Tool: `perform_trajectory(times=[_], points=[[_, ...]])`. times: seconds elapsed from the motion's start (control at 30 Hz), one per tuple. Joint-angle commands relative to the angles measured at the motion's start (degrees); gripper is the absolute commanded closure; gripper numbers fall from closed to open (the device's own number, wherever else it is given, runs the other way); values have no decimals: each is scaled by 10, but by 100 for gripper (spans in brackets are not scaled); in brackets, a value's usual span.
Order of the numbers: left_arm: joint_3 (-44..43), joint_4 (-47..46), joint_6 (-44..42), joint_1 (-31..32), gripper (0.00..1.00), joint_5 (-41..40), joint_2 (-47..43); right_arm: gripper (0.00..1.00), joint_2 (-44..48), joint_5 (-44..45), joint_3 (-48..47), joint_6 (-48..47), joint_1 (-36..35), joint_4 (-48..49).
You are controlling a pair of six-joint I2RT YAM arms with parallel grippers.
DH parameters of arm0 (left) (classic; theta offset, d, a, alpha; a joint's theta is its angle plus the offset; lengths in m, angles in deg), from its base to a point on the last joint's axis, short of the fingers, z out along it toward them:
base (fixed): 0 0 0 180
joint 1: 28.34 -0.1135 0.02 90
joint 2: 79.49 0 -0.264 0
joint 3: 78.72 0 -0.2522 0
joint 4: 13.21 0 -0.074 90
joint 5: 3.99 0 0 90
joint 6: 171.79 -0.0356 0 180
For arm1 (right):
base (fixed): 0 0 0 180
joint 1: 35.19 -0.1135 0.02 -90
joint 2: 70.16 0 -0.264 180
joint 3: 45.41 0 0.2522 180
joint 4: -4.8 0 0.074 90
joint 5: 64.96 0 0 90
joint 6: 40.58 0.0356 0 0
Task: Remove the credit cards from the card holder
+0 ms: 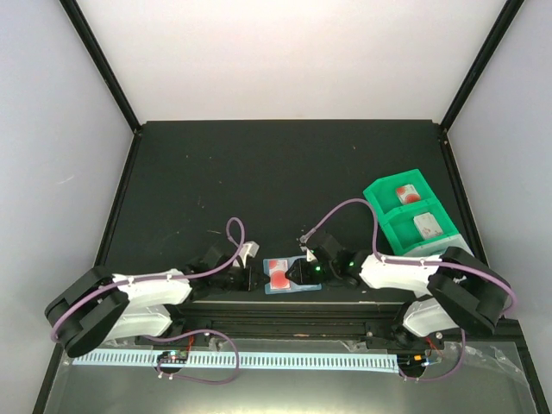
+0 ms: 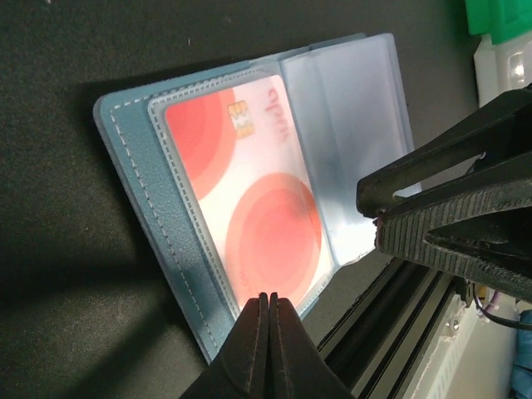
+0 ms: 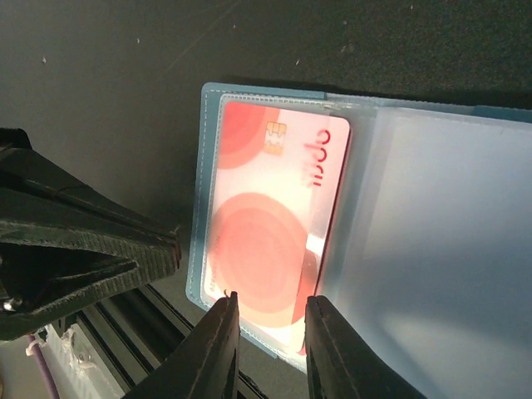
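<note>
The light-blue card holder [image 1: 271,264] lies open near the table's front edge, between my two grippers. A white card with red circles [image 1: 281,276] sits in its clear left sleeve [image 2: 249,191] [image 3: 274,216]. My left gripper [image 1: 256,276] is shut, its tip [image 2: 268,297] at the near edge of that card and holder [image 2: 141,166]. My right gripper [image 1: 304,272] is open, its fingers straddling the card's near end [image 3: 270,303] over the holder [image 3: 432,208]. The right sleeve looks empty. No teal card is in view.
A green compartment tray [image 1: 378,191] stands at the right, holding a white card with a red blotch [image 1: 404,194] and a pale grey card [image 1: 428,225]. A black rail [image 1: 285,304] runs along the front edge just below the holder.
</note>
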Motion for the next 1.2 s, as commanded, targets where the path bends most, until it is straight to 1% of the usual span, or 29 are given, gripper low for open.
perform_trajectory(times=[0.0,0.13,0.57,0.6,0.77,0.93,1.17], points=[[-19,-22,-19,-3,99,20,22,77,-9,5,-12,2,-5,24],[-19,-33,-15,-3,98,26,37,77,-23,2,-14,0,-4,31],[-19,-30,-12,-3,98,13,58,77,-54,7,-10,2,-5,45],[-17,-33,-11,-3,98,12,73,77,-56,6,-8,3,-4,49],[-12,-28,-8,-3,98,0,69,77,-64,4,-6,5,-5,57],[-13,-22,-9,-3,98,-3,70,77,-65,5,-5,10,-5,59],[-11,-24,-6,-2,98,-1,76,76,-40,36,2,18,-5,41]])
